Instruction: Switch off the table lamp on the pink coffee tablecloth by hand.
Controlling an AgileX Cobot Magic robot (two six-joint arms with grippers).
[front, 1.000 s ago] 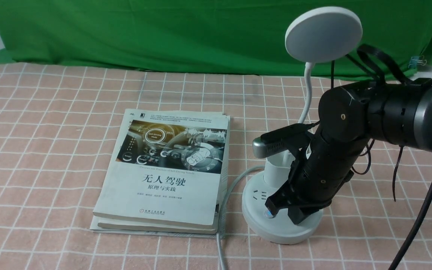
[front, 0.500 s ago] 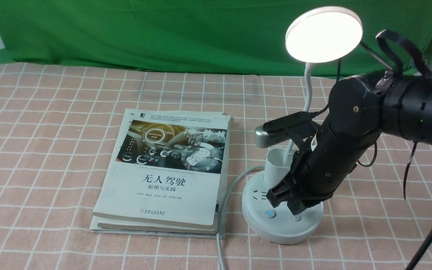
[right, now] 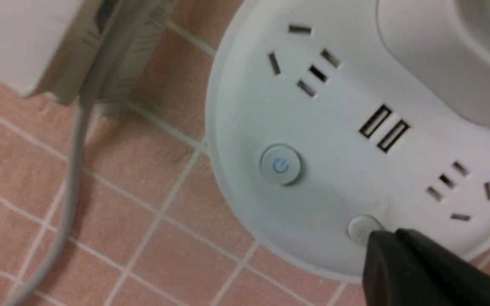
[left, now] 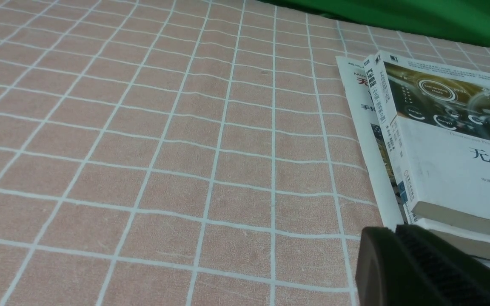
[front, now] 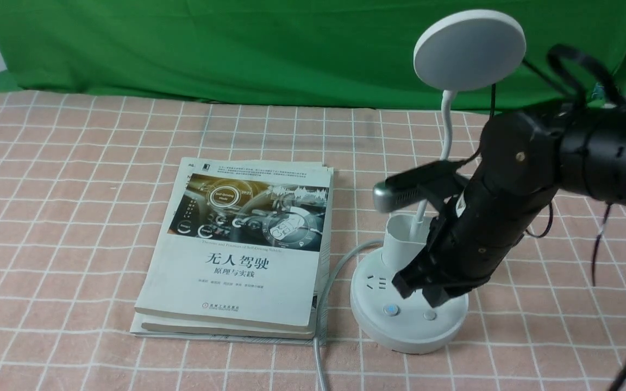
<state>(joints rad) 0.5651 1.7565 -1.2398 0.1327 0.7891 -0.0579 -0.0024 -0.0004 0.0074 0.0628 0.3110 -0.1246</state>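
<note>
The right arm hides the table lamp's lower neck and its base at two o'clock. The right claw covers part of one button. The left claw is cut off; you cannot tell its opening.

Front view: a raised camera on the robot's side looks forward and down across the cloth to the backdrop at the far edge. It is wide enough to hold the books at centre and the whole lamp at right.

Left wrist view: low and close over the cloth's left part, facing the books' left edge, with a strip of backdrop beyond.

Right wrist view: very close, looking steeply down on the lamp's base, the cable and a corner of the books.

All three views share books and cloth. Only the front and right wrist views share the lamp.
</note>
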